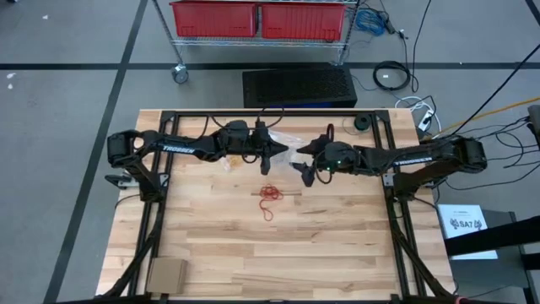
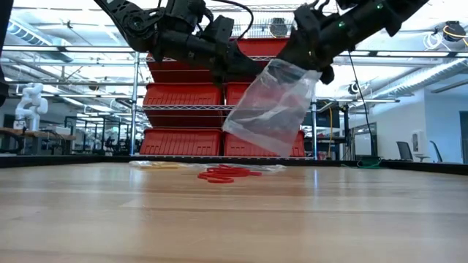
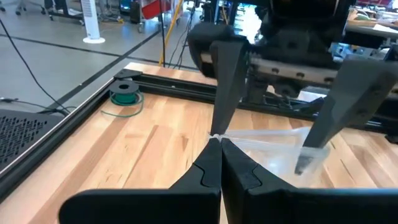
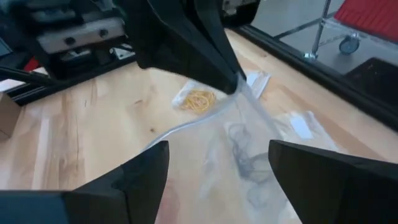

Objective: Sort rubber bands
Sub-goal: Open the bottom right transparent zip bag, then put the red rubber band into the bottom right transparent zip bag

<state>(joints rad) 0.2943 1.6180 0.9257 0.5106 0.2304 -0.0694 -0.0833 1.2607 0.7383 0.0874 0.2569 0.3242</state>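
A clear plastic bag [image 2: 267, 109] hangs above the middle of the table, with nothing inside it. My left gripper [image 1: 283, 150] is shut on the bag's top corner. My right gripper [image 1: 300, 162] faces it, open wide, one finger on either side of the bag [image 4: 211, 143]; I cannot tell whether it touches. A heap of red rubber bands [image 1: 270, 194] lies loose on the wood just nearer. Yellow rubber bands [image 4: 198, 99] lie in a second clear bag flat on the table under the left arm. My left gripper pinches the bag's upper corner [image 3: 216, 135] between its two fingertips [image 3: 208, 163]. The fingers come nearly level from the table's left. The bag hangs slanting below them, clear of the table, its lower edge [image 2: 252, 139] above the wood.
A brown cardboard box [image 1: 166, 274] sits at the near left corner. A green spool [image 3: 124, 93] rests by the far right frame rail. Black frame rails [image 1: 396, 236] run along the table's sides. Beyond the far edge stands a cart with red bins [image 1: 253, 19].
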